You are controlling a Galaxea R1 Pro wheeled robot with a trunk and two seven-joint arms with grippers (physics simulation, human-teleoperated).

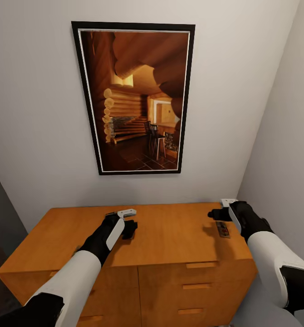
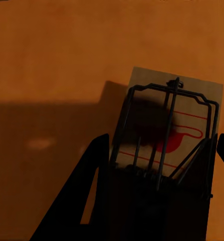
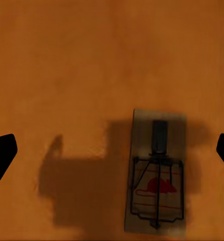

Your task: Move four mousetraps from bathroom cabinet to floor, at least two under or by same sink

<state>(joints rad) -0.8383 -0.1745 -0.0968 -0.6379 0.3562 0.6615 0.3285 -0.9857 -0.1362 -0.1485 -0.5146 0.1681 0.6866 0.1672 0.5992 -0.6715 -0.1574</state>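
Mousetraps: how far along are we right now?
Nothing shows as placed on the floor yet. The left gripper has one mousetrap between its fingers over the cabinet top. The right gripper hangs open above a second trap lying there. Both remain to be carried down.

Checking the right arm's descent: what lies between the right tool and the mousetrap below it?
Nothing: in the right wrist view the mousetrap lies alone on bare cabinet top.
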